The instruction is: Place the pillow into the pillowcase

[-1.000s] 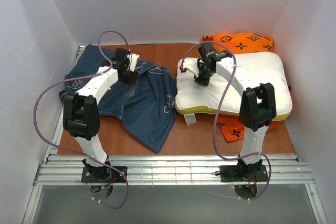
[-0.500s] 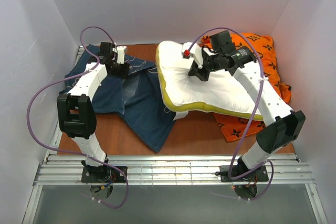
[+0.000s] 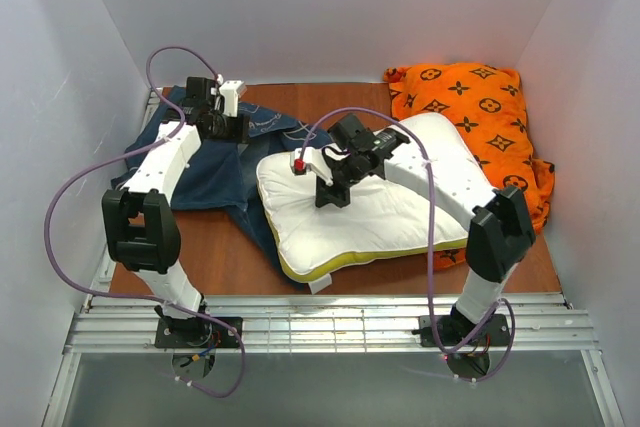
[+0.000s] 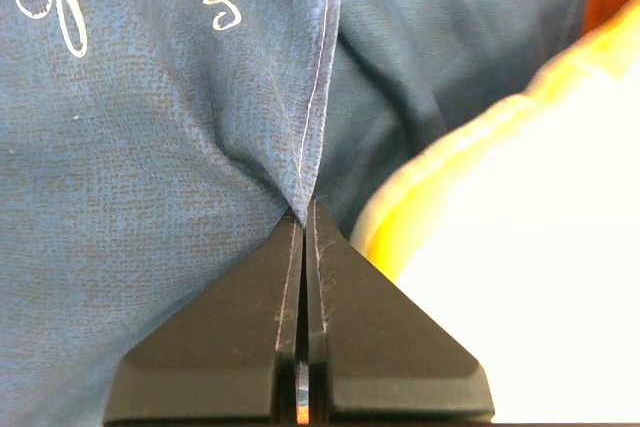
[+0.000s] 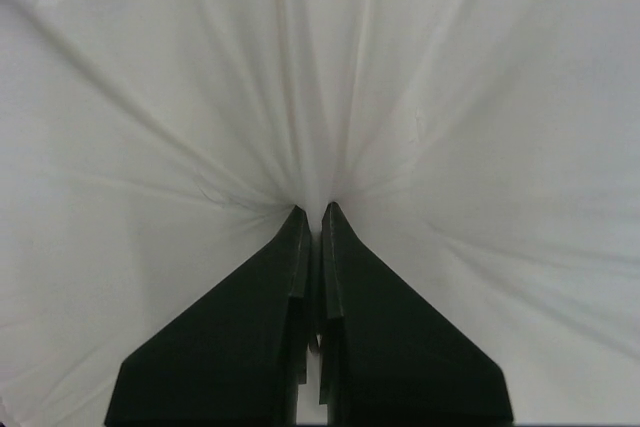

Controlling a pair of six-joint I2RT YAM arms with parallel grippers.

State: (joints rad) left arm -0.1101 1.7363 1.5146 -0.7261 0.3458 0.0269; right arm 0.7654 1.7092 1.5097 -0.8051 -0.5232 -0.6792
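Note:
The white pillow [image 3: 380, 212] with its yellow edge band lies mid-table, its left end over the navy pillowcase [image 3: 205, 172]. My right gripper [image 3: 330, 195] is shut on a pinch of the pillow's white top; creases fan out from its tips [image 5: 312, 209]. My left gripper [image 3: 228, 125] at the back left is shut on a fold of the pillowcase [image 4: 150, 147], lifting it. In the left wrist view the fold's seam runs into the shut tips [image 4: 304, 209], and the pillow's yellow edge [image 4: 450, 162] sits just to the right.
An orange cushion [image 3: 470, 97] with dark monogram pattern lies at the back right against the right wall. White walls close in the table on three sides. A metal rail [image 3: 330, 322] runs along the near edge by the arm bases.
My right gripper has carried the pillow from the back down and left, onto the pillowcase's right part, uncovering the orange cushion. The left gripper has stayed at the back left holding the fabric.

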